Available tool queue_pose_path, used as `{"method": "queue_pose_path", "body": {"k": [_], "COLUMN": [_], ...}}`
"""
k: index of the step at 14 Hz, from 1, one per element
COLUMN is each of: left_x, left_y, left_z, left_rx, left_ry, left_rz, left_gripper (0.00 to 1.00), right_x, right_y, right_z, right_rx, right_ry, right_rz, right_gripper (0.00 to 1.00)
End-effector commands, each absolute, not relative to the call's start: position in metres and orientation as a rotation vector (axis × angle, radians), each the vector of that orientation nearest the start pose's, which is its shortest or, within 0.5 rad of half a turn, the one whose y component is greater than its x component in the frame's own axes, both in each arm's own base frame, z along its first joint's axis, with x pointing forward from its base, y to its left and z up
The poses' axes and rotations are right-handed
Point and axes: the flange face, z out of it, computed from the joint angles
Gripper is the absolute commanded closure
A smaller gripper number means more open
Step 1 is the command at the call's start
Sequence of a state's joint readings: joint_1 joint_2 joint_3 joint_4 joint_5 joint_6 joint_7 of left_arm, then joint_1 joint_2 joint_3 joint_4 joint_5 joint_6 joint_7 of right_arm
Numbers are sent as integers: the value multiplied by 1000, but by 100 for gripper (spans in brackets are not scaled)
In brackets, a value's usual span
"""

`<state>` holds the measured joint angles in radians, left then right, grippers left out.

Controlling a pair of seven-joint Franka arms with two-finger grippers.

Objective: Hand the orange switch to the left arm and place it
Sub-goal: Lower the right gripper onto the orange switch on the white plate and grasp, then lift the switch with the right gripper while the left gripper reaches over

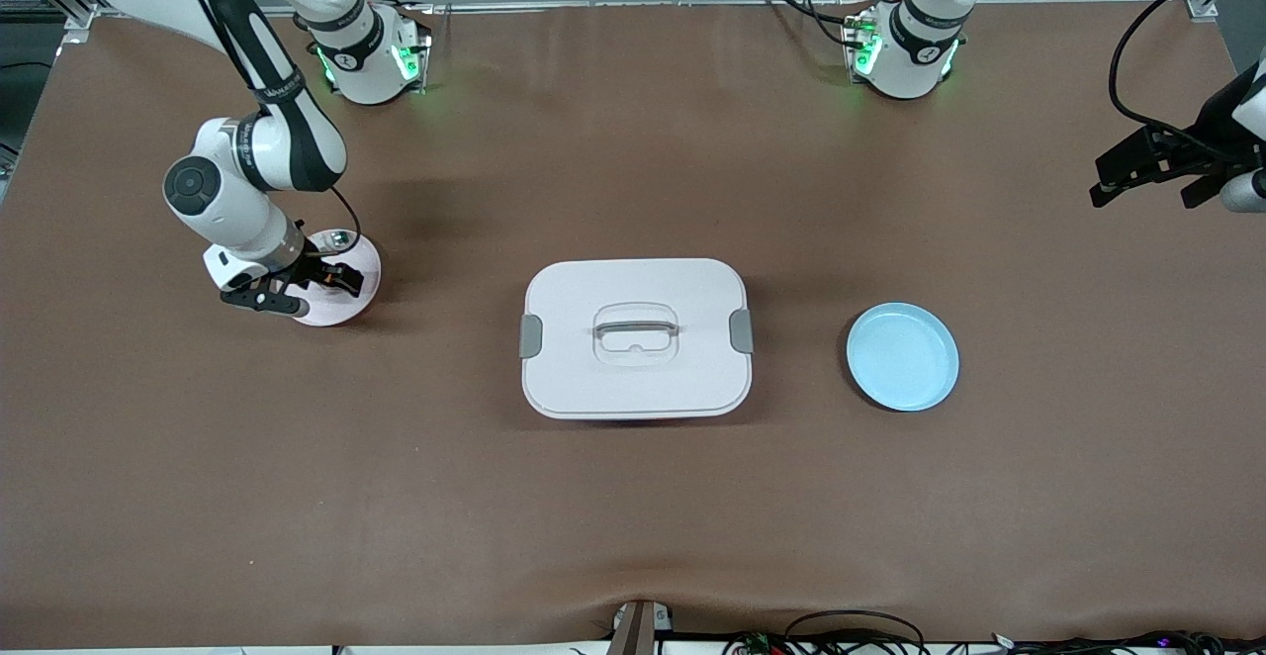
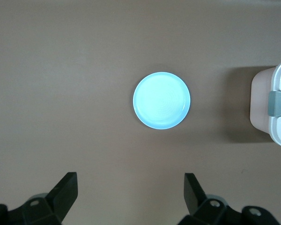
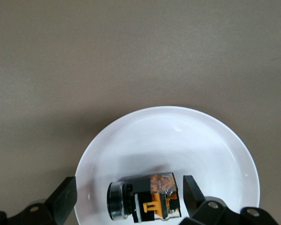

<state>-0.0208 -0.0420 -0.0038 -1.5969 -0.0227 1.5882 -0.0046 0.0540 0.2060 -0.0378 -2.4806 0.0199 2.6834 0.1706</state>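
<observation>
Right gripper (image 3: 126, 199), jaws wide, is low over the pink plate (image 3: 210, 140); the switch (image 3: 145, 197) lies on the plate between the fingers (image 3: 65, 199), apparently touching neither, its long axis across the gap. A blocky black-and-orange body with a round cap. Left gripper (image 2: 129, 192), jaws wide, waits high over the table by the glossy blue plate (image 2: 161, 101), the smooth white box (image 1: 635, 338) between the plates.

We see the box (image 1: 635, 338) mid-counter (image 1: 633, 516), between two plates (image 1: 341, 314) (image 1: 902, 355); the orange switch (image 3: 147, 197) lies on the right-arm-end plate.
</observation>
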Motion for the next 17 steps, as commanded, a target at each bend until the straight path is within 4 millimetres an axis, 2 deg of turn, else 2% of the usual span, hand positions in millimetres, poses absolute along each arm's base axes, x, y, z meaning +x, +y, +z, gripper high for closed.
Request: {"method": "queue_pose_path", "body": {"k": [1,5,17], "left_x": [546,546,546], "left_y": [-16,-15,-17], "left_z": [641,642,642], "left_rx": [-3146,-3145,-3148], "left_ry": [27,27,29], "left_rz": [-43,-46,-46], "left_gripper": [0,0,0], "right_x": [469,463,453], "right_y": [7,-1,-3], "right_z": [204,197,176], "right_rx": [-3145,-3164,-3164], "right_ry": [237,214,217], "right_rz": [10,37,57], "right_gripper": [0,0,0]}}
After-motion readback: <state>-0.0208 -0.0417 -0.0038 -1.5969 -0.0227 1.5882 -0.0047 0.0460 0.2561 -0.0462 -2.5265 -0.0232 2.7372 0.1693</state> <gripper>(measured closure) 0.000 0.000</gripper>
